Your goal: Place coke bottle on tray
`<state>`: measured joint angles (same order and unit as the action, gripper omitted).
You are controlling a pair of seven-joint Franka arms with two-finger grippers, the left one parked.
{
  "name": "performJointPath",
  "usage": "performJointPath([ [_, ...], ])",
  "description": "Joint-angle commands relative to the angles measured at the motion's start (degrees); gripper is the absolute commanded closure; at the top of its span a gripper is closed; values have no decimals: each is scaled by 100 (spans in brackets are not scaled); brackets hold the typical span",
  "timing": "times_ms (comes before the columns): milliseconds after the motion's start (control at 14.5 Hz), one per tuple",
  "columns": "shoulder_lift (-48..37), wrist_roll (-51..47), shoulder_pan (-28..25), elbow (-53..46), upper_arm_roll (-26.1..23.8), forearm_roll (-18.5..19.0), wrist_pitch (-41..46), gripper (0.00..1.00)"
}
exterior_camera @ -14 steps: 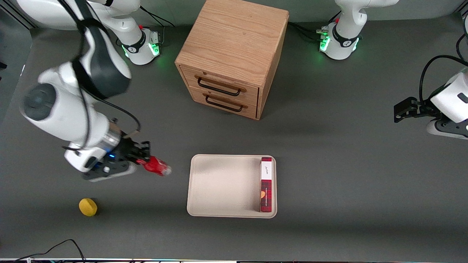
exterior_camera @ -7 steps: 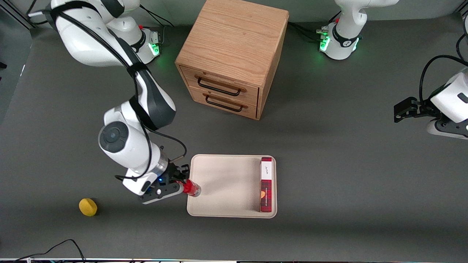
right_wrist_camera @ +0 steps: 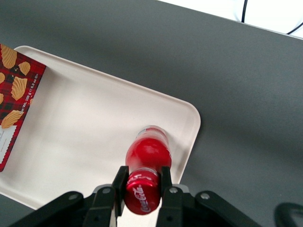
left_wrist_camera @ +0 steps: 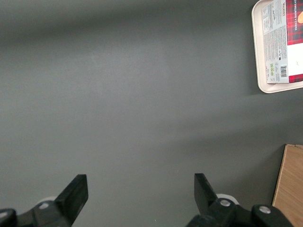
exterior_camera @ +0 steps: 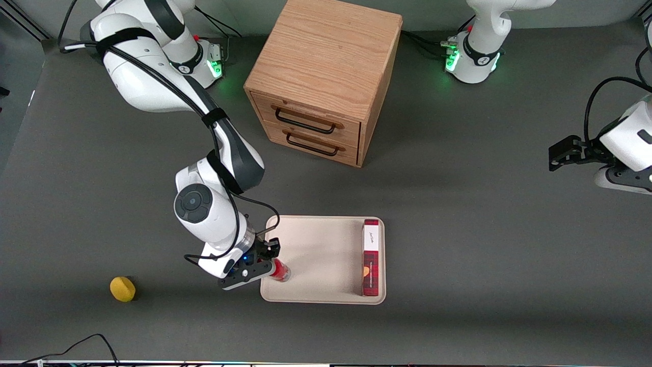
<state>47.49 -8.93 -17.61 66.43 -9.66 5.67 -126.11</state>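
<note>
The small red coke bottle (exterior_camera: 280, 271) is held by its capped neck in my right gripper (exterior_camera: 271, 265), which is shut on it. The bottle hangs over the cream-beige tray (exterior_camera: 316, 255), just inside the tray's end toward the working arm and near the corner nearest the front camera. In the right wrist view the bottle (right_wrist_camera: 147, 156) points down at the tray (right_wrist_camera: 85, 137), with the red cap between my fingers at the gripper (right_wrist_camera: 143, 183). I cannot tell whether its silvery base touches the tray floor.
A long red plaid box (exterior_camera: 371, 257) lies on the tray at the end toward the parked arm. A wooden two-drawer cabinet (exterior_camera: 326, 76) stands farther from the front camera. A yellow round object (exterior_camera: 123, 289) lies on the table toward the working arm's end.
My right gripper has carried the coke bottle from the bare table near the yellow object over to the tray, and the bottle has kept pointing down.
</note>
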Motion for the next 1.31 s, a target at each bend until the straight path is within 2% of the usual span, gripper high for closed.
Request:
performJointPath([
  [0,173,-144,-76,-271,61,172,-184,100],
  [69,191,-144,-76,-271,61,163,-203,100],
  [138,191,-153,-76,-271,61,163,-203,90],
  [276,191,-188,-76,-271,61,163,-203,38],
  [345,191,-214,-76,-271,61,172,-203,19],
  [414,191,-214,-76,-271,61,163,-203,8],
  [483,191,-232,-76,-271,61,163,-203,1],
  [828,-54,-284,-6,-236,61,154,-125,0],
  [1034,-519,-276,178,-95,-9,84,681,0],
  [1103,-869,-267,292,175,-27,66,1146,0],
  [1241,-1852,-258,625,1191,-202,-65,1335,0],
])
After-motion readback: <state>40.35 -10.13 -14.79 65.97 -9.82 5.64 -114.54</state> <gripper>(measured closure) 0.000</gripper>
